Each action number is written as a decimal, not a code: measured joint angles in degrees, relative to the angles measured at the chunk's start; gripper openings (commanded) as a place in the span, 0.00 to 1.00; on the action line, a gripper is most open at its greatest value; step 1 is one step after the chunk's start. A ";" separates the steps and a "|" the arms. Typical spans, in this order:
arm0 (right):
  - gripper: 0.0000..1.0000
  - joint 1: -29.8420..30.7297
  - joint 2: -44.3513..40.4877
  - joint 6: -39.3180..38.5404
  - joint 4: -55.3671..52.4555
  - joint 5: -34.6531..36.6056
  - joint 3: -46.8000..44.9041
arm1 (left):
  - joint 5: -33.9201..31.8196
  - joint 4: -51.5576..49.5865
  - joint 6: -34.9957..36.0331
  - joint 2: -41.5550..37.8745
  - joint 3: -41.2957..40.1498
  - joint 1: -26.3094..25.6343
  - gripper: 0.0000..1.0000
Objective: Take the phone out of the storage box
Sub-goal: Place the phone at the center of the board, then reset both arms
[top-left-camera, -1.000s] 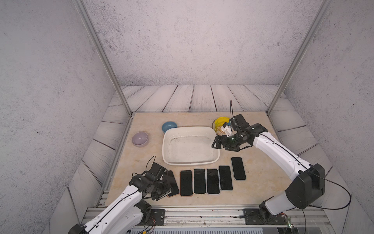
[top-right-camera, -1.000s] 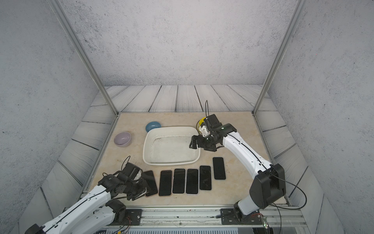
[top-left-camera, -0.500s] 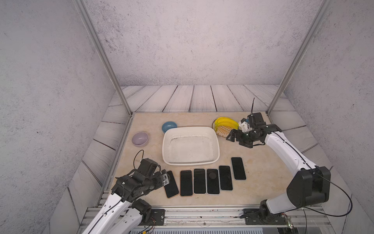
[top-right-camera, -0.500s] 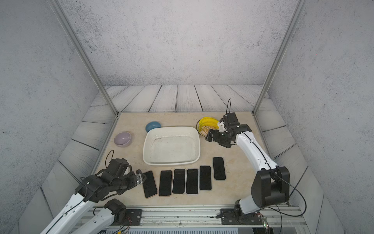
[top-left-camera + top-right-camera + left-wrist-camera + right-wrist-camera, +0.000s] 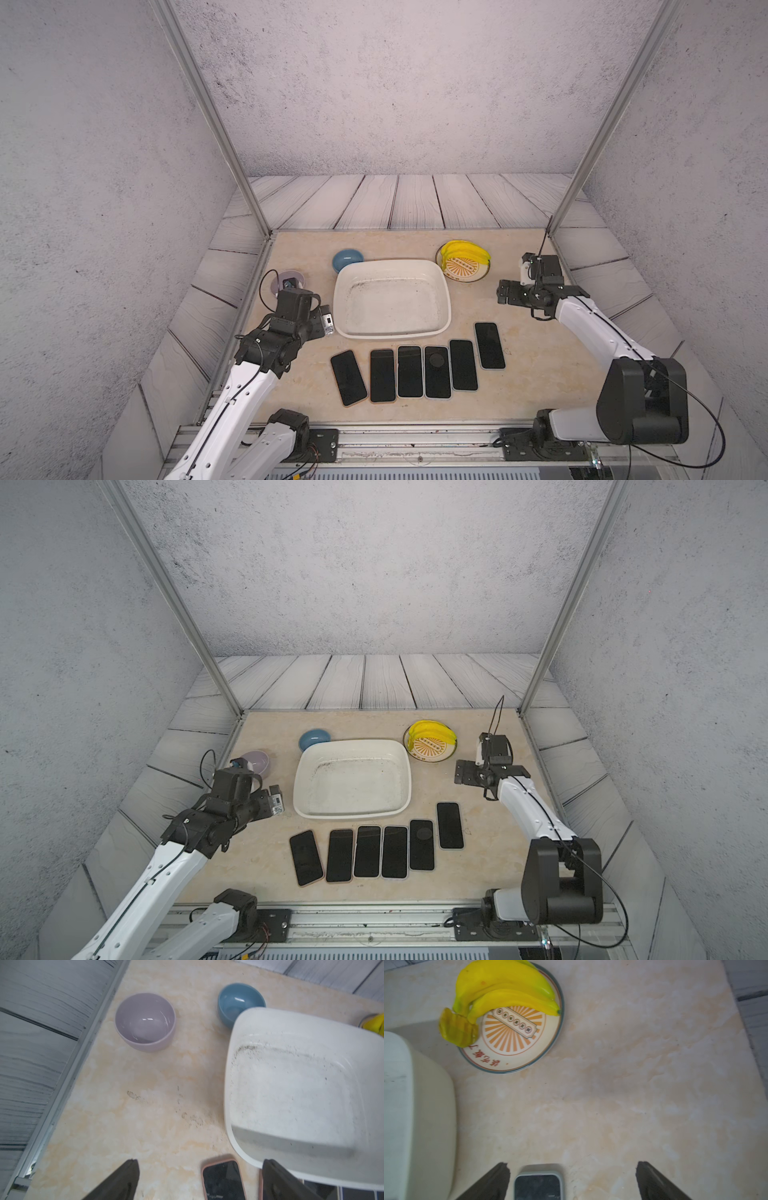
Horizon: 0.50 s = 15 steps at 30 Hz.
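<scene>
The storage box (image 5: pixel 392 303) stands in the middle of the table, and its floor shows only dark specks. Six phones lie flat on the table in a row at 6 o'clock of the box, screens up, from the leftmost phone (image 5: pixel 349 377) to the rightmost phone (image 5: pixel 489 345). All of them are outside the box. The rightmost one lies a little further toward 12 o'clock than the others.

In both top views the left arm is at 8 o'clock of the box and the right arm at 3 o'clock, but there the fingers are too small to judge. The wrist views settle it. The left gripper (image 5: pixel 199 1161) has its fingers spread wide and holds nothing. The end of a pink-edged phone (image 5: pixel 223 1180) is seen on the table through the gap. The right gripper (image 5: pixel 573 1165) is spread wide too and grips nothing; a phone in a pale green case (image 5: pixel 538 1185) lies on the table near one finger.

The lilac bowl (image 5: pixel 145 1022), at 9 o'clock of the box, is whole only in the left wrist view, because in a top view the arm covers part of it. The blue bowl (image 5: pixel 348 259) is at 11 o'clock. The plate (image 5: pixel 512 1064) with bananas (image 5: pixel 508 991) is at 2 o'clock, and its printed pattern is clear only in the right wrist view.
</scene>
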 measured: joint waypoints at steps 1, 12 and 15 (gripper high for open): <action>0.99 -0.44 -0.63 -0.63 2.99 0.76 -2.67 | -0.07 1.97 0.63 -0.24 -1.53 1.64 0.98; 0.99 -1.81 2.34 -3.04 39.15 5.60 -18.95 | 2.51 30.80 3.98 2.05 -20.09 17.18 0.99; 0.99 -2.08 3.41 -2.95 48.15 6.82 -22.69 | 3.04 39.82 5.38 5.97 -22.58 17.42 0.99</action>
